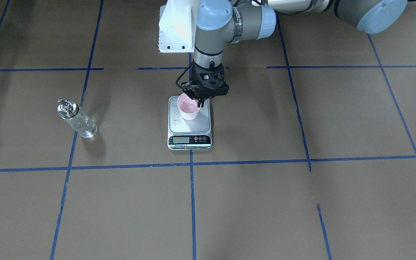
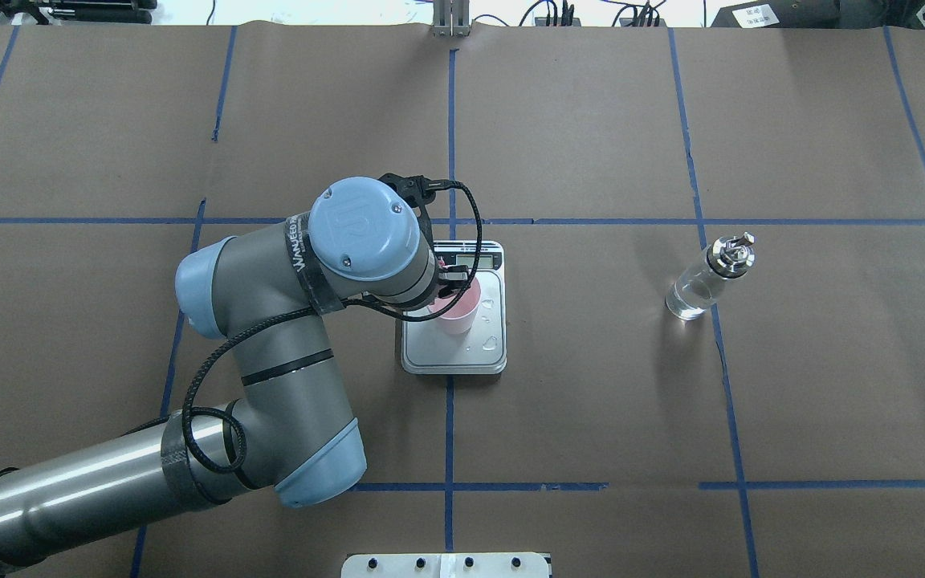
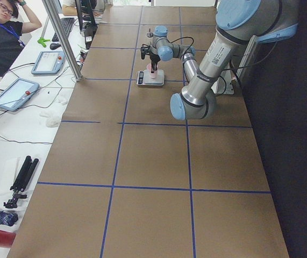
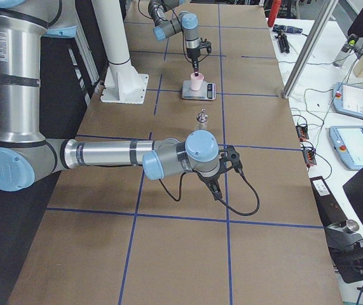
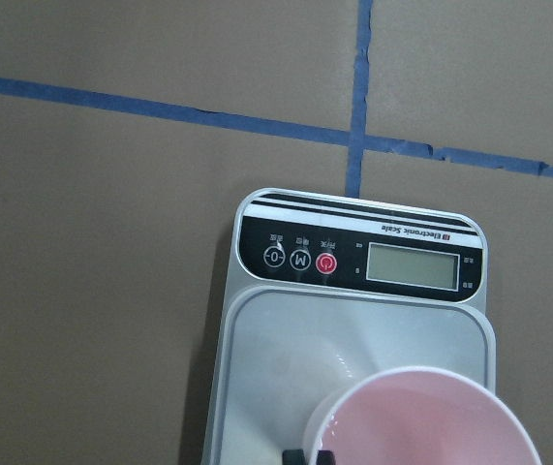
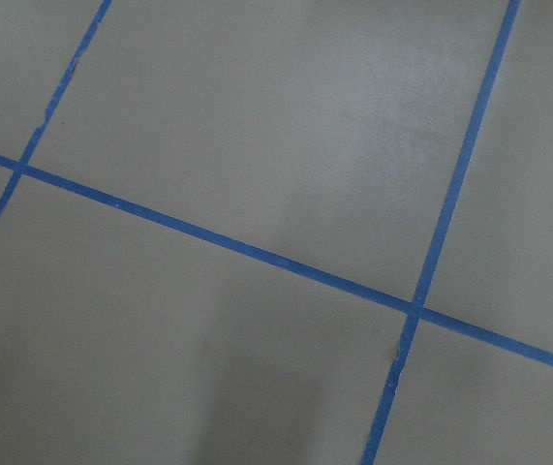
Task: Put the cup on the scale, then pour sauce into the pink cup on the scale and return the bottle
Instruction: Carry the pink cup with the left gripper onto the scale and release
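Cup (image 1: 189, 108) — where?
— Front view: upright on the scale (image 1: 193, 126), mouth up; the left gripper (image 1: 199, 102) pinches its rim. The bottle (image 1: 77, 119) stands well apart, spout up.
— Right gripper (image 4: 214, 189)?
— Right-side view only — empty, well above the table; whether open or closed, cannot tell.

Left gripper (image 1: 198, 102) points down, fingers (image 1: 201, 103) pinching cup (image 1: 189, 110) rim; right arm (image 4: 105, 154) hovers high.

You have brown paper (image 2: 591, 385) over the table, gridded with blue tape lines (image 2: 449, 417). On the white side bench (image 3: 2, 140) lie two teach pendants (image 3: 13, 94), a keyboard (image 3: 67, 27) and a folded black tripod (image 3: 21, 180). A person in a black shirt (image 3: 2, 37) sits there.
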`<state>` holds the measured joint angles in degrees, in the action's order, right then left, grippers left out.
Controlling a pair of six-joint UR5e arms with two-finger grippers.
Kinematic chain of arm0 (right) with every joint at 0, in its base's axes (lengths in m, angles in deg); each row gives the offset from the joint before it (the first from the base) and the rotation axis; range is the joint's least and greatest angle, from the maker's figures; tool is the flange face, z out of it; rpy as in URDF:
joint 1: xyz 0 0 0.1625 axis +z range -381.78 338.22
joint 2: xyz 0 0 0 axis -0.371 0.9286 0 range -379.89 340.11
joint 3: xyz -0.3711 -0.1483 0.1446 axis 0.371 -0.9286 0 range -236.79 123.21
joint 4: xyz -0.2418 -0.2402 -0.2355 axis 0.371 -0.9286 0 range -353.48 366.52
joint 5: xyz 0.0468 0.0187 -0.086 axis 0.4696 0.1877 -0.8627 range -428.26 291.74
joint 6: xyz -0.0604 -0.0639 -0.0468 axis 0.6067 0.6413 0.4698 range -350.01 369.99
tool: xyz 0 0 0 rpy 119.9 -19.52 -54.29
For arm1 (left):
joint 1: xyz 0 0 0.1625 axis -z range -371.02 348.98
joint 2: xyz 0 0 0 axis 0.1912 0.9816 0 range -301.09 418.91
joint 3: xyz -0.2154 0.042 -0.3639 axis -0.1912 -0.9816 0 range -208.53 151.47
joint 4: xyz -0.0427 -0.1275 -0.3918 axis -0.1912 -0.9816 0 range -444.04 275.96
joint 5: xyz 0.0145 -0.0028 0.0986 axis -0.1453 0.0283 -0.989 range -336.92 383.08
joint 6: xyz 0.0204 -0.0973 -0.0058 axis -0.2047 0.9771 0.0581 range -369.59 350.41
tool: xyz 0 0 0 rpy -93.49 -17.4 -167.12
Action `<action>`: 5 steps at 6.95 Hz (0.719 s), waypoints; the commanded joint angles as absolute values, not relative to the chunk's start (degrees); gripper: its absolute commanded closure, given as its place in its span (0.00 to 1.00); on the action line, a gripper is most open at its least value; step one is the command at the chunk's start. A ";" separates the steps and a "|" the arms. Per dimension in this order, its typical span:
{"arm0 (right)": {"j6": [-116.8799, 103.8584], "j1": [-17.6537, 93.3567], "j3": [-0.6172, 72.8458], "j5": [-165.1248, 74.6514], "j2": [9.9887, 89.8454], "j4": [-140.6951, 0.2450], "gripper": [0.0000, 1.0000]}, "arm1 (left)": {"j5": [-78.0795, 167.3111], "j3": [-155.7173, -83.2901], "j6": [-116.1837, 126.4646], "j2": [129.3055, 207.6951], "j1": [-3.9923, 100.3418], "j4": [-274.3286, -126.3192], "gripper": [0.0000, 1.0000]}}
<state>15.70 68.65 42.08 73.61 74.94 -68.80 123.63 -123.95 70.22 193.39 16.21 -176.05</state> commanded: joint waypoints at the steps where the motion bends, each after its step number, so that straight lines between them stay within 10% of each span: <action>1: 15.70 68.66 42.08 73.60 74.94 -68.80 0.00 | 123.54 -124.42 69.87 193.55 16.14 -176.15 0.00; 5: 15.53 68.57 42.87 73.95 74.15 -68.80 0.00 | 128.25 -141.66 55.43 186.92 21.46 -166.26 0.00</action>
